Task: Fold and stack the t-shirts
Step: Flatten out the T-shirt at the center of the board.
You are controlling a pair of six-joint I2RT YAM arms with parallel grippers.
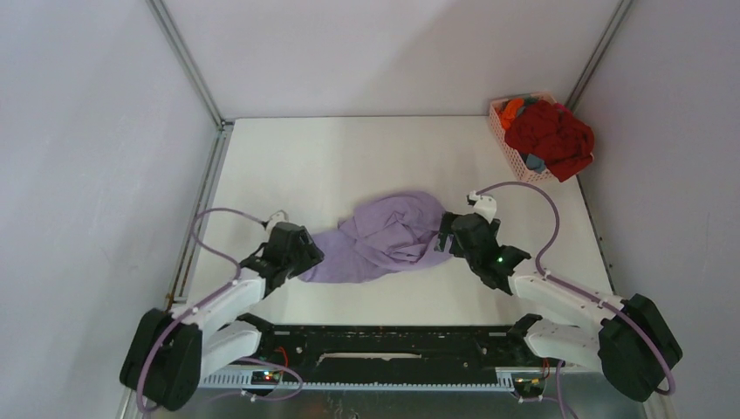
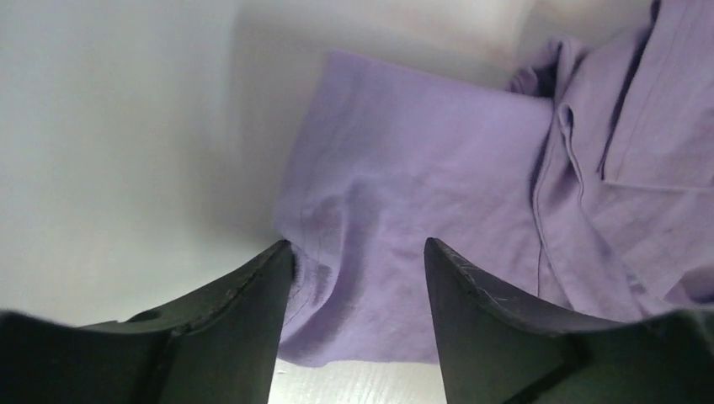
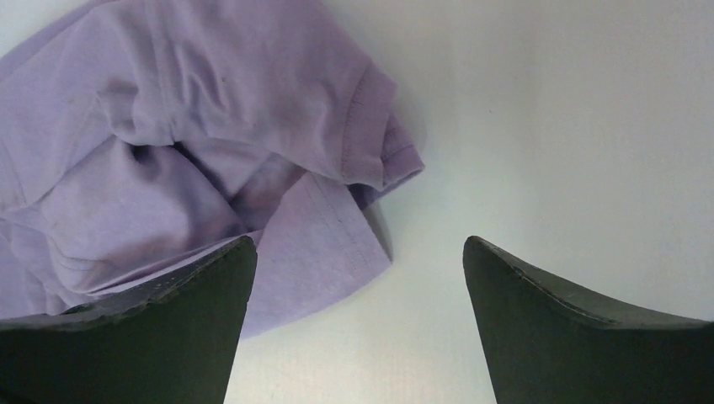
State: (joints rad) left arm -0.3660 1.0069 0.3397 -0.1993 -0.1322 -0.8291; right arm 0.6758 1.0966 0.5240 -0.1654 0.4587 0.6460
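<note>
A light lavender t-shirt lies crumpled in the middle of the table. My left gripper sits at its left end, open, with the shirt's corner lying between the two fingers, not pinched. My right gripper sits at the shirt's right end, open, with a sleeve and hem edge just ahead of its left finger and reaching about halfway across the gap between the fingers. A dark red t-shirt, with bits of orange and grey-blue cloth beside it, fills the pink basket at the back right.
The white table is walled in by white panels on the left, back and right. A metal rail runs along the table's left edge. The arms' black base bar spans the near edge.
</note>
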